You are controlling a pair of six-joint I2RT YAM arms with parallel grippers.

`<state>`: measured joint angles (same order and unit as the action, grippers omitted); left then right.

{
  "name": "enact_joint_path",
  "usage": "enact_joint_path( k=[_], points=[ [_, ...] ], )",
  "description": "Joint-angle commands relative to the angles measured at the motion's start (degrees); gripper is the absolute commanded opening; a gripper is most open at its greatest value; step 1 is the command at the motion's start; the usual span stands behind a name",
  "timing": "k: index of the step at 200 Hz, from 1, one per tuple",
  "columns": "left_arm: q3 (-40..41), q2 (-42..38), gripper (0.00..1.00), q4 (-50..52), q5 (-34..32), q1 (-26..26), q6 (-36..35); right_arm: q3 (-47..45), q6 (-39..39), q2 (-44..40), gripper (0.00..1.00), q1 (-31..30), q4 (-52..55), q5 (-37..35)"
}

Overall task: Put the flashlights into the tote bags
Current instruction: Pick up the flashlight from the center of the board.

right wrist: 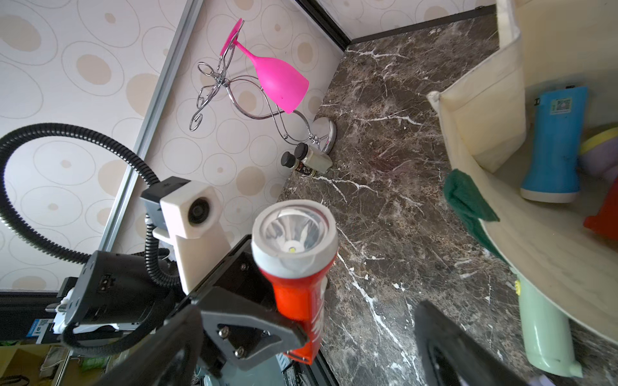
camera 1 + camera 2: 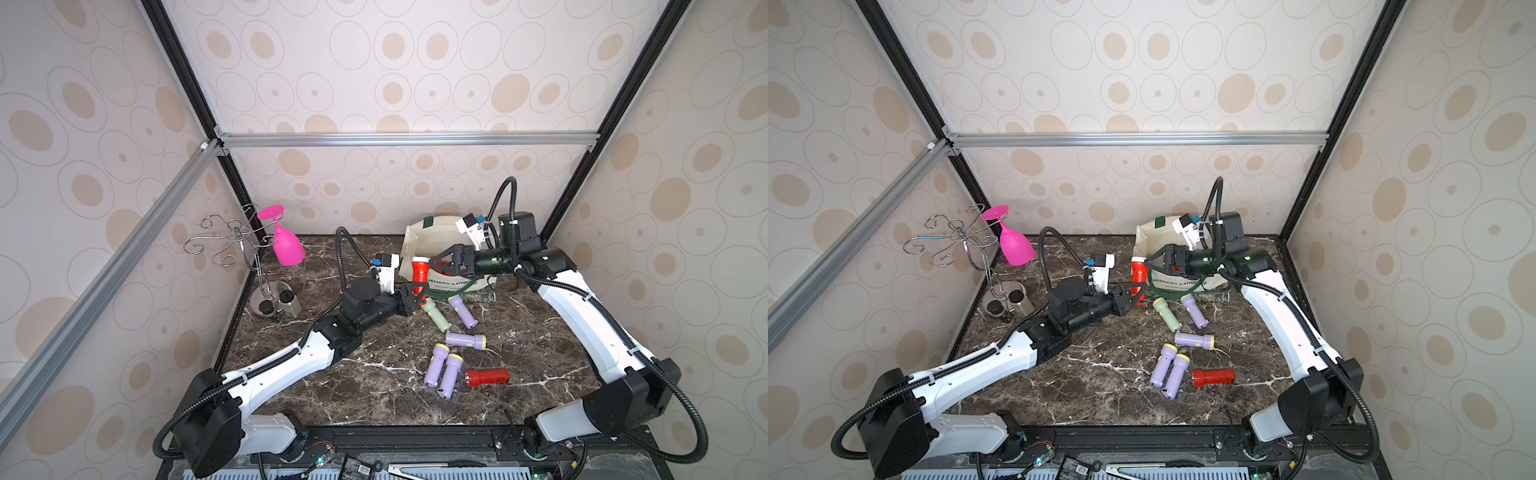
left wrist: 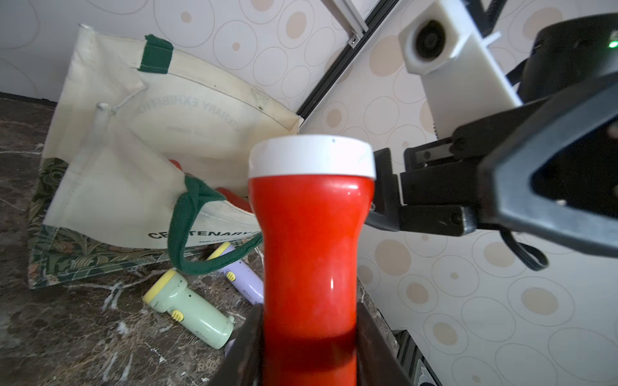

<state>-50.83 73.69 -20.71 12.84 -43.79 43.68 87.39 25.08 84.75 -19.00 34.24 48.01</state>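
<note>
Bag: the cream tote bag (image 2: 432, 237) lies at the back of the counter (image 2: 365, 399) with its mouth gaping. A green handle (image 3: 187, 230) hangs over its front panel.
Off to the side of the bag: well apart from it, on the left arm's side, stands a wire rack (image 2: 232, 245). A pink goblet (image 2: 284, 245) hangs upside down from it, and 2 small bottles (image 2: 282, 302) sit at its foot.
In front of the bag: 6 flashlights lie loose on the counter. A pale green flashlight (image 2: 436, 316) and a lilac flashlight (image 2: 463, 311) are just beside the bag's patterned bottom band. 3 more lilac flashlights (image 2: 465, 340) lie farther out, and a loose red flashlight (image 2: 488, 377) lies farthest.
Inside the bag: a blue flashlight (image 1: 551, 147), a lilac head with a yellow ring, and red parts that I cannot make out fully.
In the way: the right gripper (image 2: 440, 266) sits over the bag's mouth, and the green handle drapes across the front edge.
Left arm: stretched low across the counter toward the bag's side edge, wrist about level. The left gripper (image 2: 417, 291) is clamped on the handle of the held red flashlight (image 2: 419, 270).
Right arm: reaches in from the bag's other side, forearm level. Its jaws are spread wide with nothing between them, and I cannot tell whether they touch the cloth.
Held flashlight against the bag: white head up, just outside the bag's edge, close beside the right gripper.
</note>
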Motion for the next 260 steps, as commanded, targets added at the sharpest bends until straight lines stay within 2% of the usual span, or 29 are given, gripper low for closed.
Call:
enact_joint_path(
  k=[1,25,93,143,163,243,260],
  points=[
    [-1.91,0.58,0.14,-5.80,1.99,-0.33,0.94,1.82,0.28,2.28,0.99,-1.17,-1.03,-0.08],
    [-2.00,1.25,0.14,-6.48,2.12,-0.64,1.13,3.60,-0.07,4.33,0.96,-2.20,-0.53,-0.62],
    [-1.30,1.81,0.14,-7.68,1.96,-0.92,1.64,5.22,-0.55,6.45,0.72,-4.38,-0.22,-2.12],
    [-1.16,2.01,0.14,-7.79,1.95,-0.95,1.68,6.34,-0.32,6.66,0.70,-5.90,0.00,-3.16],
    [-1.29,1.98,0.14,-7.55,2.09,-0.96,1.58,6.63,-0.12,6.81,0.66,-6.13,-0.13,-3.53],
    [-0.91,1.61,0.14,-6.93,1.65,-1.05,1.41,6.47,-0.23,6.33,0.28,-6.41,-0.84,-4.32],
    [-0.77,1.65,0.21,-6.83,1.41,-1.06,1.48,6.47,-0.55,6.14,0.16,-6.48,-0.73,-4.44]
  ],
)
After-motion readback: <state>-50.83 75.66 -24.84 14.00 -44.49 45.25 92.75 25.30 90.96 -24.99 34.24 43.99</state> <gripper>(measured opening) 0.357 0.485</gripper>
